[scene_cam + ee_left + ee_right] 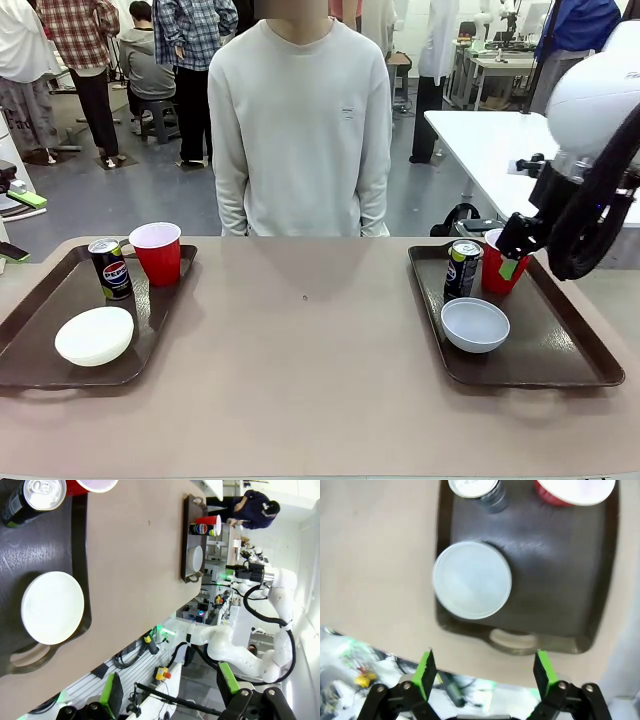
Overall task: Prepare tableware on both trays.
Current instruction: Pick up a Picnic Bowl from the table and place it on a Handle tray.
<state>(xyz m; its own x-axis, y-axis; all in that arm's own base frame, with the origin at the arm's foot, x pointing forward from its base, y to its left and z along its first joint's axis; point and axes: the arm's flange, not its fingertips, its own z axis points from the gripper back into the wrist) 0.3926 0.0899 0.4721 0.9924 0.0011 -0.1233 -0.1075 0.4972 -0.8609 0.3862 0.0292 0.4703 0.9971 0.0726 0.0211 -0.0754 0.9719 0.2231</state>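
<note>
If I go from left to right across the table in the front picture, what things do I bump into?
White bowl → Pepsi can → red cup → a long bare stretch of table → second dark can → grey-blue bowl → second red cup.

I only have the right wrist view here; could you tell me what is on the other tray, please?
Observer: The left tray holds a white bowl, a dark can and a red cup.
Operator: Thank you. Is the person touching anything?
Observer: No, the person stands at the far side with arms down, behind the table.
Operator: And is the left gripper holding something?
Observer: No, the left gripper is open and empty, its fingers well apart, by the table's left edge beside that tray.
</note>
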